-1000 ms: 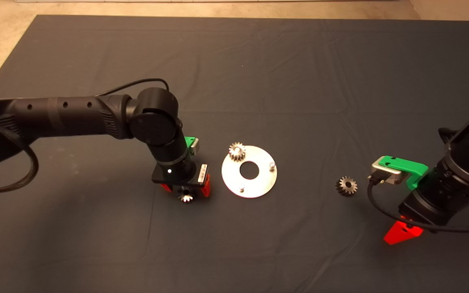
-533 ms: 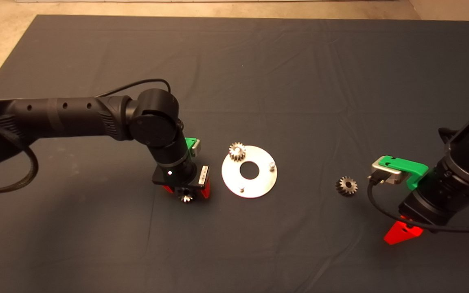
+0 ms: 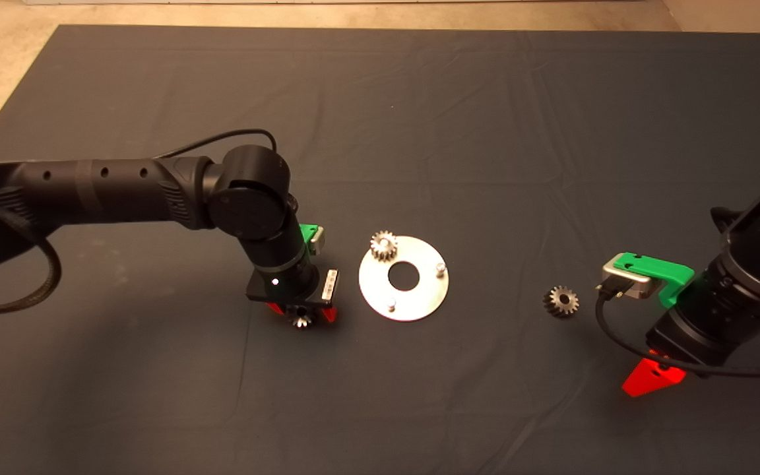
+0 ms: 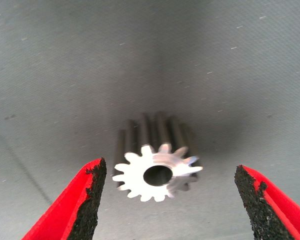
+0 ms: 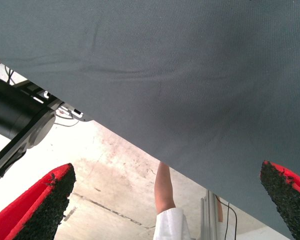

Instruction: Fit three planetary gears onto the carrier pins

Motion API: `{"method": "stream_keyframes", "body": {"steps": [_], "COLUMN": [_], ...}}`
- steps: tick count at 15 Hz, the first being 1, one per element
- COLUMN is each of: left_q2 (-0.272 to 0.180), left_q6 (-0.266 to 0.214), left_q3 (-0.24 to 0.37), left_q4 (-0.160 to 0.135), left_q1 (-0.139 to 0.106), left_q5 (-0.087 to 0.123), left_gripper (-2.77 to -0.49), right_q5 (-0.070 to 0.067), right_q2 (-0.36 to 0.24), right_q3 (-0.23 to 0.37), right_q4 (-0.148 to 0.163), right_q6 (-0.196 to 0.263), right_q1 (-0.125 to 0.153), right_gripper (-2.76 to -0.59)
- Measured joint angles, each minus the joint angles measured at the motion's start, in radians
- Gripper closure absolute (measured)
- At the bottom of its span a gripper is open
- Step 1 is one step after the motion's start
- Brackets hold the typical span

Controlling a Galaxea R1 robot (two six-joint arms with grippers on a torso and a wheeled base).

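one gear (image 3: pixel 384 245) already sits on a pin of the disc (image 3: pixel 419 297); two pins (image 3: pixel 441 268) stand bare. the left gripper (image 3: pixel 301 315) is low over the mat (image 3: pixel 419 119), just beside the disc, its fingers (image 4: pixel 87 200) closing in on either side of a second gear (image 4: pixel 157 172) standing on end, touching neither. so the step in hand looks like the pickup of gear two. next it needs to close squarely on the gear, lift and line it over a free pin. the third gear (image 3: pixel 560 301) lies well apart, near the right gripper (image 3: pixel 650 379), which waits at the edge with fingers open.
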Motion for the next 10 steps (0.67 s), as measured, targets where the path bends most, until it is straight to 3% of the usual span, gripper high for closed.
{"method": "stream_keyframes", "body": {"steps": [3,4,10], "left_q2": [0.000,0.000,0.001], "left_q6": [0.000,0.000,-0.001], "left_q3": [0.000,0.000,0.000], "left_q4": [0.002,0.006,0.013], "left_q1": [0.009,0.008,0.020], "left_q5": [0.005,0.005,0.017], "left_gripper": [-1.78,-1.67,-1.51], "right_q5": [0.000,0.000,0.000], "right_q2": [0.000,0.000,0.000], "right_q3": [0.000,0.001,0.001], "right_q4": [0.000,0.000,0.000], "right_q6": [0.000,0.000,0.000], "right_q1": [0.000,0.000,0.000], "right_gripper": [-2.75,-2.75,-2.75]}}
